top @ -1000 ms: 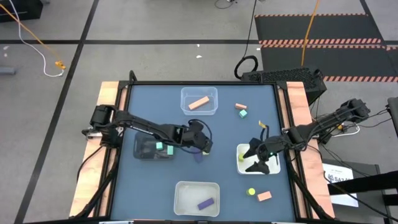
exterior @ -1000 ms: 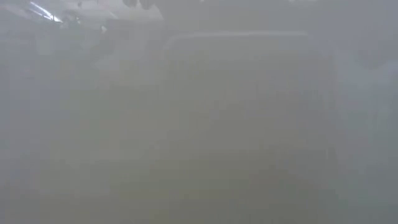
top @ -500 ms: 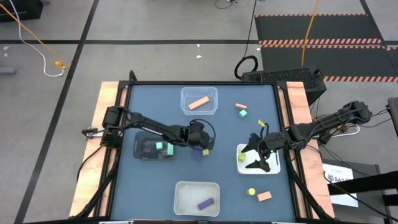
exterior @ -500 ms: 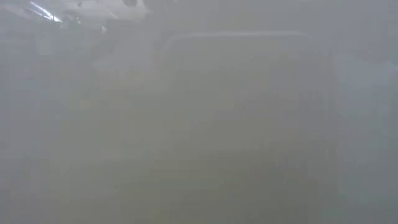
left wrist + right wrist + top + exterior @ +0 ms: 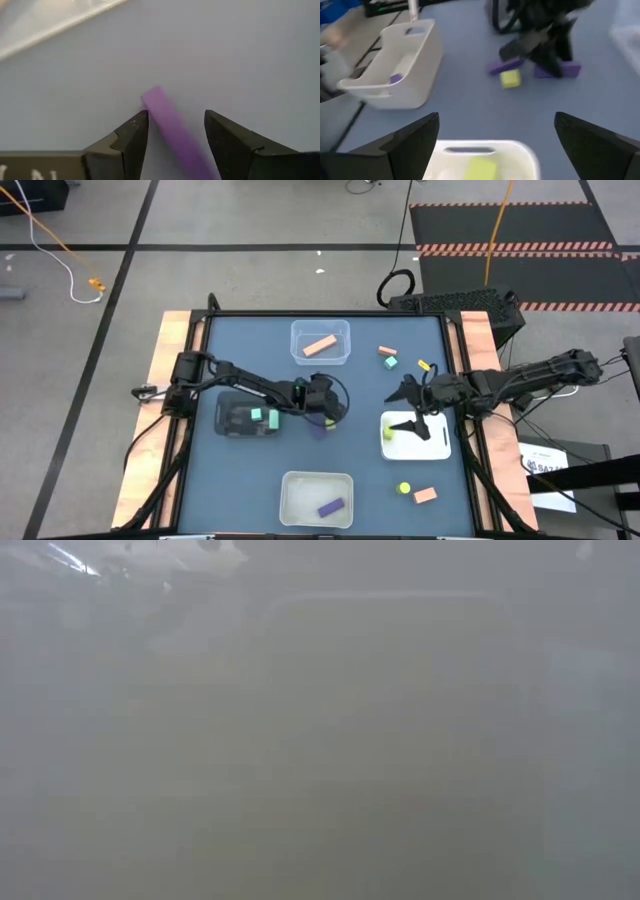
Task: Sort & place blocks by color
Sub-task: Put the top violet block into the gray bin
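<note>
My left gripper (image 5: 321, 412) (image 5: 176, 114) is open, low over the table's middle, one finger on either side of a purple bar (image 5: 167, 125) that lies flat on the blue table. I cannot tell whether a finger touches it. My right gripper (image 5: 410, 408) (image 5: 496, 120) is wide open above the far edge of the white tray (image 5: 440, 448), where a yellow-green block (image 5: 388, 434) (image 5: 480, 170) lies. The right wrist view shows another purple block (image 5: 566, 70) and a yellow-green cube (image 5: 510, 78) by the left gripper. The low view is fogged.
An orange bar lies in the far clear container (image 5: 320, 330). Teal and green blocks sit in the black tray (image 5: 235, 420), and a purple bar in the near container (image 5: 300, 498). Loose orange (image 5: 387, 351), teal (image 5: 391, 363), yellow (image 5: 423, 366), round yellow-green (image 5: 404, 489) and orange (image 5: 425, 495) blocks lie at right.
My right gripper has drawn back from over the white tray toward the table's far edge and stayed open. The yellow-green block has stayed in the tray. My left gripper has come down toward the purple bar and shifted a little sideways.
</note>
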Available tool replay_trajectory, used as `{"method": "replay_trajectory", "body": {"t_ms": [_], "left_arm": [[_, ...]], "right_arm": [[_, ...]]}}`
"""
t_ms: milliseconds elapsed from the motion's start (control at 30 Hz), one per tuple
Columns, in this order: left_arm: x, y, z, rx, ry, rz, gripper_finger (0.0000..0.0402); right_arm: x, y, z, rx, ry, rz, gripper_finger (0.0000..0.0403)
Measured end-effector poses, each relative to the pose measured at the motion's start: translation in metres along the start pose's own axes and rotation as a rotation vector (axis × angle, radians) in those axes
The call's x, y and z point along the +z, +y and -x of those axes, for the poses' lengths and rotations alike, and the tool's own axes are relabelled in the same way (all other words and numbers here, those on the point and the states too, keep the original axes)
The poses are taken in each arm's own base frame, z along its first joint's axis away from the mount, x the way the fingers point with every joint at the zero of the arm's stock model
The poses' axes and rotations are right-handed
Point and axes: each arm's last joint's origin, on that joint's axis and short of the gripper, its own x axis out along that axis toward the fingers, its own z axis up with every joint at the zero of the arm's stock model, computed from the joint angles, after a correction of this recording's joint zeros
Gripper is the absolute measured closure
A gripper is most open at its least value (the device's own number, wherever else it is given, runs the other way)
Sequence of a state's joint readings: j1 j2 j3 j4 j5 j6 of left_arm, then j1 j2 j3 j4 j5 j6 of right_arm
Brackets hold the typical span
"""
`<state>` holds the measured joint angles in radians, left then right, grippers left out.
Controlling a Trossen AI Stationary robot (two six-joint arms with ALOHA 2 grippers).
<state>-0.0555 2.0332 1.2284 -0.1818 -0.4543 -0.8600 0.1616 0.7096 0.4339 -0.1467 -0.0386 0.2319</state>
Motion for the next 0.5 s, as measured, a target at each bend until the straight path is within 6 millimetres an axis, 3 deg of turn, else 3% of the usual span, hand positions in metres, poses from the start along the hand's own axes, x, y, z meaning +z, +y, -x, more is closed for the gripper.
{"method": "replay_trajectory", "body": {"t_ms": [167,500], "left_arm": [[0.012,-0.004,0.002,-0.028,-0.022,0.016,0.0206],[-0.002,0.003,0.005,0.059,0.068,-0.042,0.0206]], "right_arm": [[0.004,-0.003,0.007,-0.028,-0.056,0.011,0.0018],[0.007,-0.003,0.016,-0.025,-0.111,0.007,0.0018]]}}
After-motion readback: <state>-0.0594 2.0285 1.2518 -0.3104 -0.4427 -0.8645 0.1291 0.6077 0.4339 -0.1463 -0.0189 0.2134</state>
